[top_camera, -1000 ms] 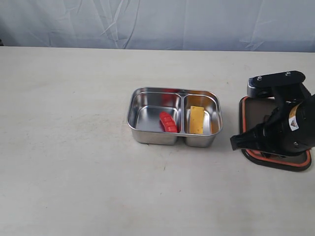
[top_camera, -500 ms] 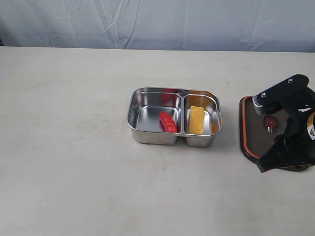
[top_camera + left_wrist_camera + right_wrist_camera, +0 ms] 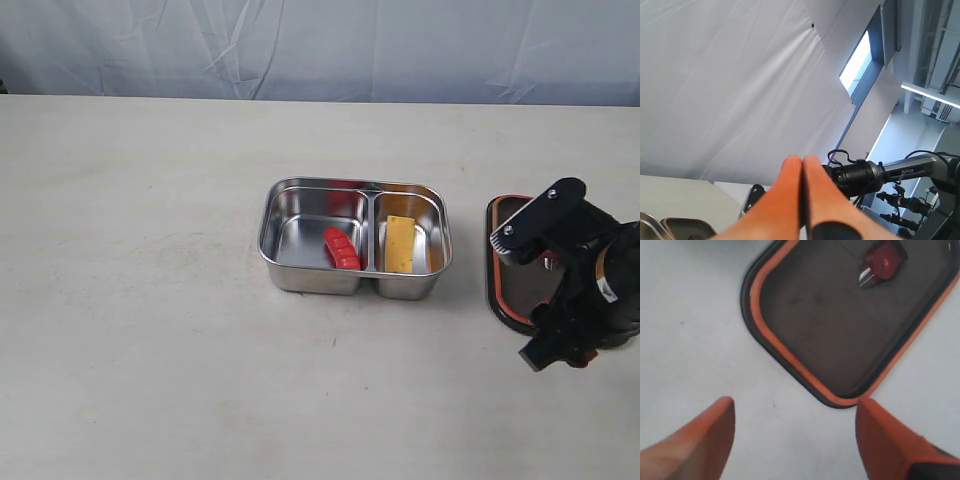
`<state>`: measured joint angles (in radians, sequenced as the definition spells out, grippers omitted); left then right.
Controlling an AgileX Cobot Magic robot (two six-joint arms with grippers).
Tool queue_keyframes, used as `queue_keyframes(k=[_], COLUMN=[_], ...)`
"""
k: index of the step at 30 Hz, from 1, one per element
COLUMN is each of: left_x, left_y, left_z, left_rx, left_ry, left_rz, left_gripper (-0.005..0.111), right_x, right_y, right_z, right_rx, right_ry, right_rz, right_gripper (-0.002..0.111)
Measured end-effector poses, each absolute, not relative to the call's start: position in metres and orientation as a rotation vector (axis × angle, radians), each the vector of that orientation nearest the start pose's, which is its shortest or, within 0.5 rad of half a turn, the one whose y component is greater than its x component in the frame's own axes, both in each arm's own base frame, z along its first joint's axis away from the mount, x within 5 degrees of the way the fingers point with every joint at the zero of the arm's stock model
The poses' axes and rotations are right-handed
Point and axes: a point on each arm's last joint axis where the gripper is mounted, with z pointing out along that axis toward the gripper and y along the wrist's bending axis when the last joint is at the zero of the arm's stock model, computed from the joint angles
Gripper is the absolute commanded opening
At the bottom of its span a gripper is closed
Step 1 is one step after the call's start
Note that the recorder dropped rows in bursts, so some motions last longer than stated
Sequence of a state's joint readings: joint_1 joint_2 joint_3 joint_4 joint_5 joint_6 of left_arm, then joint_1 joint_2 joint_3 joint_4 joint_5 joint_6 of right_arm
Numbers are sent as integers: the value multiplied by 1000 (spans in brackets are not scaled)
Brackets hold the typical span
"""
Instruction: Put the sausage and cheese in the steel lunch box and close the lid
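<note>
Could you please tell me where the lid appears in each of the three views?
Exterior view: the lid lies at the right, beside the box, partly hidden by the right arm.
Left wrist view: only a corner of the lid shows, at the picture's lower left.
Right wrist view: the lid fills the picture's upper right.
Shared landmark: its orange rim.

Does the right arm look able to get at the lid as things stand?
Probably yes: the right gripper hangs open just over a corner of the lid, which lies flat on the table with a small red object on it.
</note>
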<state>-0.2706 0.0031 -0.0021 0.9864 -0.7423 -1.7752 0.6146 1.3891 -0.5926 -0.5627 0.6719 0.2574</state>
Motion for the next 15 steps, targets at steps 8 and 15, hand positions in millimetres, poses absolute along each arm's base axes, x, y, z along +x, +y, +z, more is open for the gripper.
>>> queue_keyframes(k=[8,15], left_x=[15,15], left_y=[-58,-59], left_z=[244,243], left_rx=[226,248], left_ry=[1220,1232], left_rz=[-1350,-1330], left_gripper=[0,0], right_x=[206,223], right_y=[108,116], right_z=[145,125], right_rx=[-1179,-1280], right_ry=[2630,2635], right_rz=[-449,-531], right_gripper=[61,61])
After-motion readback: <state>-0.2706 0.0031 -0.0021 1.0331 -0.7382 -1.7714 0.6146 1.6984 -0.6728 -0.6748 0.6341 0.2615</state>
